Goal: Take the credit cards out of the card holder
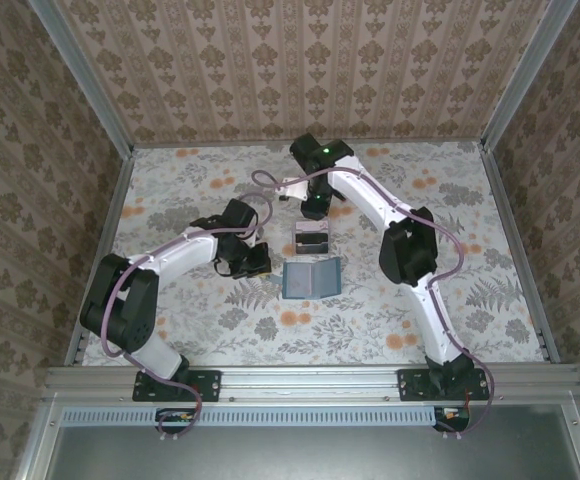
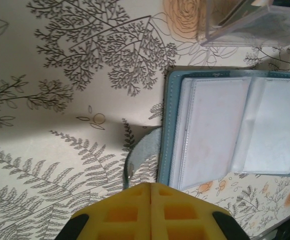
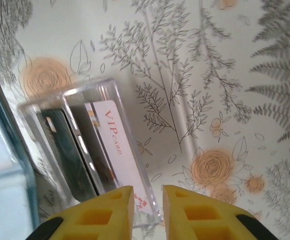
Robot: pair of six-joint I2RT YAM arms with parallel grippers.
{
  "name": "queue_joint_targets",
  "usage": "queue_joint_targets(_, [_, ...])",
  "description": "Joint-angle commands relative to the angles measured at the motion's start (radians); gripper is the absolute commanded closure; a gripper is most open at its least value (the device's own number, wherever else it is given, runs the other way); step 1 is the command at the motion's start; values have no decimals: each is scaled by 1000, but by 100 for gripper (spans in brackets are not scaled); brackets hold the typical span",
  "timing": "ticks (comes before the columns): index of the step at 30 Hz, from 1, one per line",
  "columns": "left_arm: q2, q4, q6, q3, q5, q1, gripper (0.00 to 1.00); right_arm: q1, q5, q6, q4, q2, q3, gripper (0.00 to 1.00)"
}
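Card holder point(image 2: 230, 130), open flat, just beside closed left claw point(image 2: 150, 186)

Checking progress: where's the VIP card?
In the right wrist view the VIP card sits in the clear box, right of the dark card, beside the card holder.

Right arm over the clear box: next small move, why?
Probably lift the right gripper straight up, away from the clear box. Its jaws stand apart, empty, and the VIP card already stands inside beside the dark card.
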Motion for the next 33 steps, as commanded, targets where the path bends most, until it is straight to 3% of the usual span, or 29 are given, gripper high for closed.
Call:
queue_joint_targets(1, [2, 17, -20, 34, 9, -15, 92, 8, -70, 226, 101, -105, -93, 75])
queue_joint_targets(5, [34, 37, -15, 45, 26, -31, 92, 9, -138, 484, 219, -205, -257, 79])
queue_joint_targets(12, [90, 53, 11, 63, 52, -45, 92, 13, -284, 903, 587, -477, -723, 83])
queue_joint_targets(21, [174, 62, 44, 58, 68, -44, 94, 21, -389, 1316, 790, -601, -1014, 87])
queue_joint_targets(25, [193, 77, 43, 46, 68, -42, 94, 38, -444, 1427, 817, -583, -1063, 87])
queue_joint_targets(33, [211, 107, 37, 15, 77, -41, 95, 114, -464, 1470, 824, -498, -1063, 79])
